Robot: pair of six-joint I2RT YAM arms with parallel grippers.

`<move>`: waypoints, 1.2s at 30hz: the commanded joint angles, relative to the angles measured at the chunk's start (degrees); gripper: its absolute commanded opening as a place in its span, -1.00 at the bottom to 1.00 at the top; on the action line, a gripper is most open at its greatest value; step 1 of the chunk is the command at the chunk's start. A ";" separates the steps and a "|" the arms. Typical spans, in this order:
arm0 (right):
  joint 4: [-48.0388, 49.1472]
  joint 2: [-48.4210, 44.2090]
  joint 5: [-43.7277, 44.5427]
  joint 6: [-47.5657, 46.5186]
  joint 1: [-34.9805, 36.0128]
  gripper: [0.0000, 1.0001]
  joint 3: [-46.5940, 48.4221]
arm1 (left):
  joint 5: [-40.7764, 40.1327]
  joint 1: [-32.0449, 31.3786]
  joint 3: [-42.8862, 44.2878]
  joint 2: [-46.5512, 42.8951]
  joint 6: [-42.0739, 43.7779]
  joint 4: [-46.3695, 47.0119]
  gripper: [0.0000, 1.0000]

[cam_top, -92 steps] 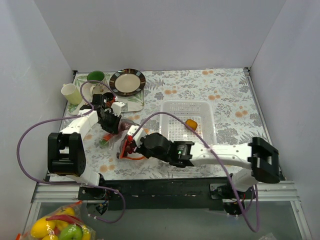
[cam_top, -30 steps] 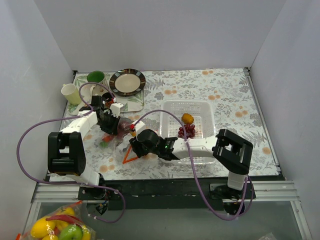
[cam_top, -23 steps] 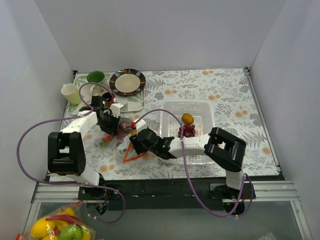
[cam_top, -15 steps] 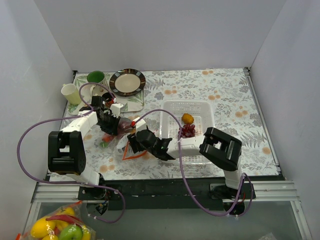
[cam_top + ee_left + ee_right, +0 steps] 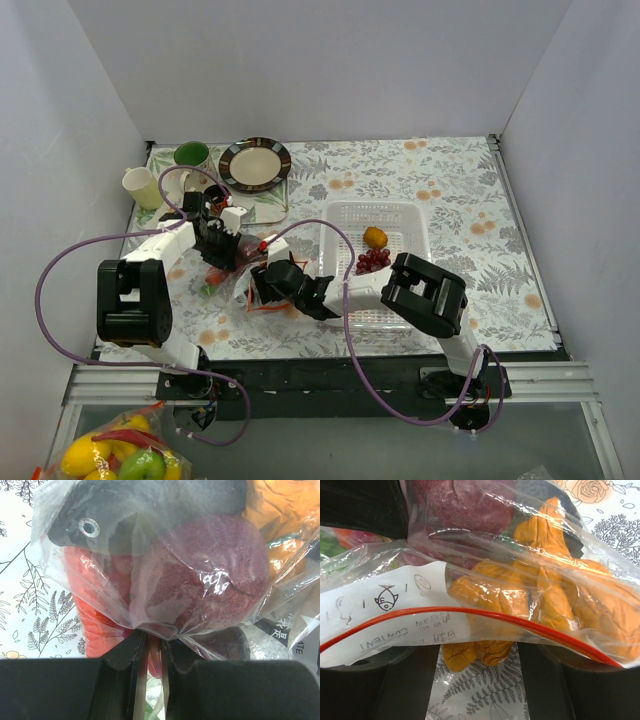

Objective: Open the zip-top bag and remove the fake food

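Note:
The zip-top bag (image 5: pixel 243 272) lies left of centre, its red zip strip (image 5: pixel 470 612) running across the right wrist view. My left gripper (image 5: pixel 222 253) is shut on a fold of its plastic (image 5: pixel 152 642). Through the film I see a grey fish (image 5: pixel 100 510), a dark red-purple lump (image 5: pixel 210 575) and a red chili (image 5: pixel 90 610). My right gripper (image 5: pixel 480 680) stands open at the bag's mouth. Orange pieces (image 5: pixel 485 650) show inside the bag between its fingers. An orange fruit (image 5: pixel 375 237) and a grape bunch (image 5: pixel 373 261) lie in the clear basket (image 5: pixel 372 210).
A dark-rimmed plate (image 5: pixel 254 163), a green cup (image 5: pixel 191 154) and a cream cup (image 5: pixel 140 185) stand at the back left. A bag of lemons and a green apple (image 5: pixel 120 455) lies below the table's front edge. The right arm stretches across the basket's near side.
The grape bunch has landed in the basket beside the orange fruit. Since then my right gripper has come down to the bag's mouth. The left gripper has kept its hold.

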 commanded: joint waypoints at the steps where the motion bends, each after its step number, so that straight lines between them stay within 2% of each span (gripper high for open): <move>1: 4.08 0.32 -0.31 3.43 -0.28 0.36 -0.60 | -0.42 -0.15 -1.43 2.05 0.88 -3.70 -1.00; 7: 11.20 0.32 -4.70 -0.96 -0.37 0.16 0.88 | -0.16 -0.15 -1.43 1.08 0.88 -5.10 -1.00; 10: 11.73 -0.03 -6.81 -2.10 -0.37 -0.15 3.08 | -1.04 -0.15 -1.96 0.03 1.32 -5.28 -1.00; 11: 11.82 -0.38 -8.04 -2.28 -0.37 -0.35 3.26 | -1.39 -0.15 -1.87 -0.06 1.32 -5.37 -1.00; 13: 10.95 -1.95 -8.57 -2.45 -0.37 -0.59 3.09 | -1.30 -0.15 -1.44 0.37 1.23 -5.54 -1.00; 14: 10.33 -2.66 -9.01 -2.63 -0.37 -0.86 2.74 | -1.04 -0.15 -1.26 0.55 1.15 -5.63 -1.00; 15: 10.24 -3.45 -9.10 -2.54 -0.28 -0.97 1.17 | -0.95 -0.15 -1.08 0.64 0.97 -5.63 -1.00; 19: 11.99 -10.55 -10.15 -1.58 -0.28 -0.97 -6.46 | -1.30 -0.15 -0.12 1.17 0.36 -5.19 -1.00; 25: 10.86 -22.94 -17.35 2.37 -0.28 -0.97 -16.41 | -4.37 -0.15 -0.11 0.82 0.35 -3.79 -1.00; 29: 6.39 -31.39 -23.07 4.66 -0.46 -0.97 -22.91 | -4.64 -0.15 0.76 1.69 0.18 -3.96 -1.00; 30: 1.15 -32.89 -23.51 5.36 -0.54 -0.97 -23.19 | -4.47 -0.15 1.37 1.78 0.09 -3.96 -1.00; 33: -6.16 -41.65 -24.92 6.59 -0.98 -0.97 -25.73 | -4.29 -0.15 2.43 2.13 -0.26 -3.96 -1.00; 36: -10.58 -48.00 -25.36 6.95 -1.95 -0.97 -29.16 | -3.85 -0.15 3.14 2.57 -0.70 -4.22 -1.00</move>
